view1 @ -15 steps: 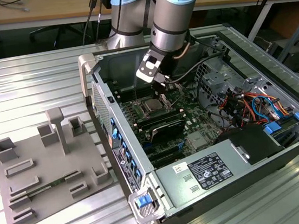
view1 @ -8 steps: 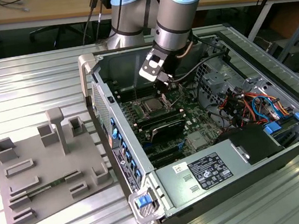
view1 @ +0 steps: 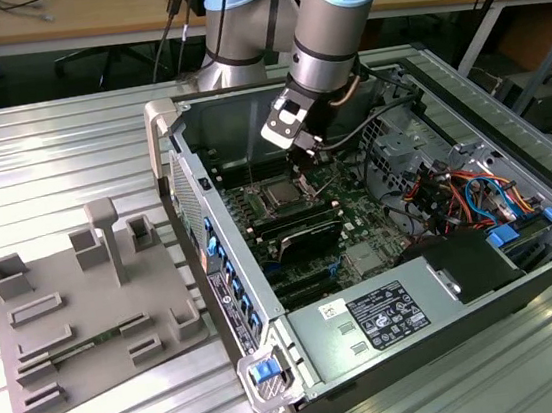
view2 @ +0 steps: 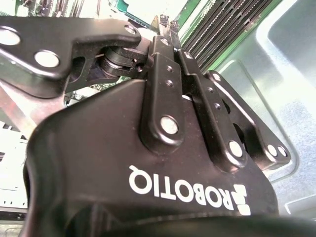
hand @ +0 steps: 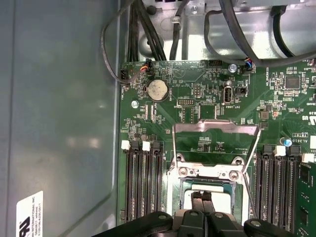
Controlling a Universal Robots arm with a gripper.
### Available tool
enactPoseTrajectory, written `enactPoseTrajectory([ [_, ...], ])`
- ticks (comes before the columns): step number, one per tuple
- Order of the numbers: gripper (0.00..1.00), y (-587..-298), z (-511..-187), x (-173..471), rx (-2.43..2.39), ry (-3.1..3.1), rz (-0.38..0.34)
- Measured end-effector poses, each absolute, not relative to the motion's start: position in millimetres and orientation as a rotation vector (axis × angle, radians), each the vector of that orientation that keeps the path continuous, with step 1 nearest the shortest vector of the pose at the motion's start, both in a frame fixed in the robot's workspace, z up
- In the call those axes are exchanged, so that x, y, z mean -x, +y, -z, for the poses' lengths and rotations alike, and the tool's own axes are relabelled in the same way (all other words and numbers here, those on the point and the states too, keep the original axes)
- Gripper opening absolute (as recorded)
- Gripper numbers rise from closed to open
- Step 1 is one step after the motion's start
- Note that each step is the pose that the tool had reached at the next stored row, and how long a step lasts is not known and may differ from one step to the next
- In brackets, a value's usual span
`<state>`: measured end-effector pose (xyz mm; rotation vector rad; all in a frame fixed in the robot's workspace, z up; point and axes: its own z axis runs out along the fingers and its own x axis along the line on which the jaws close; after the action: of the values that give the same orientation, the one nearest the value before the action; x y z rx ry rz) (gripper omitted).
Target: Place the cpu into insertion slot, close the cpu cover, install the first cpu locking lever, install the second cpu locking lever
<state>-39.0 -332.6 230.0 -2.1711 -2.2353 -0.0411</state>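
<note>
First wrist view: the gripper (hand: 202,194) has its two black fingers (hand: 197,198) drawn together side by side, with nothing seen between them. Their tips sit over the cpu (hand: 222,200), whose pale silvery top lies flat inside the insertion slot (hand: 207,173); whether the tips touch it cannot be told. Just beyond the slot, the cpu cover (hand: 216,129) stands swung open, green board showing through its square cut-out. Black memory slots (hand: 140,182) flank the socket on both sides, and a round coin battery (hand: 157,90) sits farther out on the board.

In the second wrist view the gripper's finger links (view2: 168,98) fold in close against each other.

In the exterior view the arm (view1: 332,8) reaches down from the upper middle of the frame into the open computer case (view1: 207,215). A grey fixture tray (view1: 87,310) lies on the ribbed table (view1: 49,164) at lower left.
</note>
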Motion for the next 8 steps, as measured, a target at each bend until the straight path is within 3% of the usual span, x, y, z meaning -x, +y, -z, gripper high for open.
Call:
enactPoseTrajectory([
  [8,0.11,-332.6,-229.9,34.1,2.167,-2.23,0.044],
])
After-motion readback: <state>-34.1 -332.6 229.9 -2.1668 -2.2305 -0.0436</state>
